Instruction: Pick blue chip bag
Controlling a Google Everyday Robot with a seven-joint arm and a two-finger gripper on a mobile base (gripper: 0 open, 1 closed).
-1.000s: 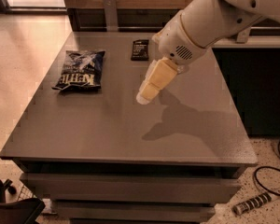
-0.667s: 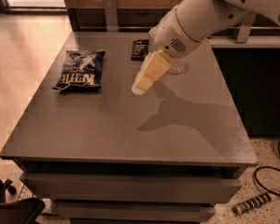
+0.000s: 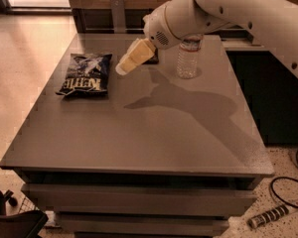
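Note:
The blue chip bag (image 3: 85,74), dark navy with white "KETTLE" lettering, lies flat on the grey table (image 3: 139,133) at its far left. My gripper (image 3: 123,68) hangs above the table just right of the bag, its cream fingers pointing down-left toward the bag's right edge. It is not touching the bag and holds nothing I can see.
A clear plastic water bottle (image 3: 188,58) stands at the back right of the table. A small flat black packet (image 3: 152,58) lies behind the gripper, partly hidden by it. My white arm (image 3: 238,14) reaches in from the upper right. Cables lie on the floor at right.
My gripper has moved left and toward the back of the table, closer to the chip bag. The water bottle, earlier hidden behind the arm, now shows.

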